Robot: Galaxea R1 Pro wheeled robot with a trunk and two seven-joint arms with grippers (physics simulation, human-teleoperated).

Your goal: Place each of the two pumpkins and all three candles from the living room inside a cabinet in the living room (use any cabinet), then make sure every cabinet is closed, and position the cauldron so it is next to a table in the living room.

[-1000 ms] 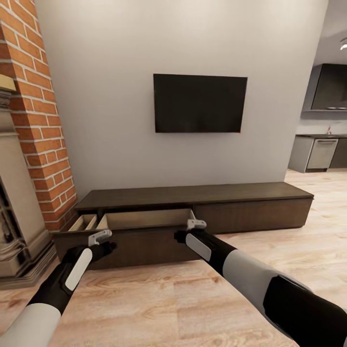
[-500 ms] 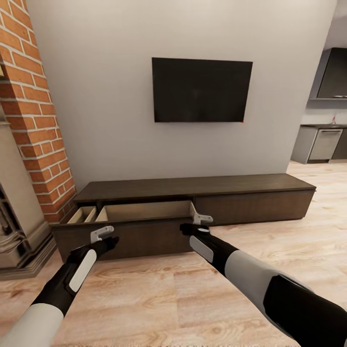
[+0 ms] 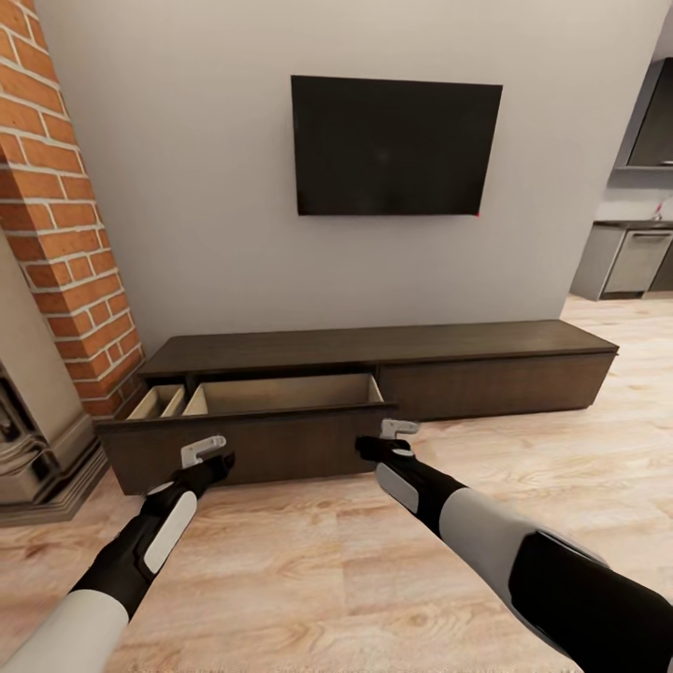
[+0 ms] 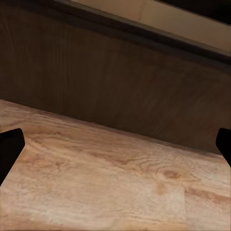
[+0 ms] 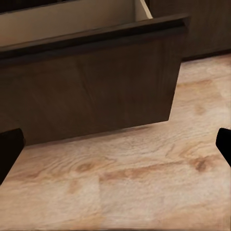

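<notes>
The long dark-brown cabinet (image 3: 374, 360) is seen against the grey wall, under the wall-mounted black TV (image 3: 395, 147). Its left drawer (image 3: 248, 439) is pulled out over the plank floor (image 3: 327, 561); the pale wood inside is divided into a narrow compartment at the left and a wide one at the right, and no contents can be made out in either. The right front panel is shut flush.

The left gripper (image 3: 207, 452) is held in front of the drawer's dark front panel, low and toward its left part; whether it touches the panel cannot be told. In the left wrist view the drawer front (image 4: 115, 82) is seen above the floor boards, with black fingertips (image 4: 9, 149) at both picture edges, so the jaws are spread wide with nothing between them.

The right gripper (image 3: 397, 432) is seen just off the drawer's right front corner. In the right wrist view that corner (image 5: 175, 57) is seen, and the fingertips (image 5: 9, 151) sit far apart at the edges: jaws wide, nothing held.

A red-brick fireplace (image 3: 56, 234) stands left of the cabinet. Grey kitchen units (image 3: 626, 262) are visible far right.

No brand, label or readable writing is seen on the TV, the cabinet or the arms.
</notes>
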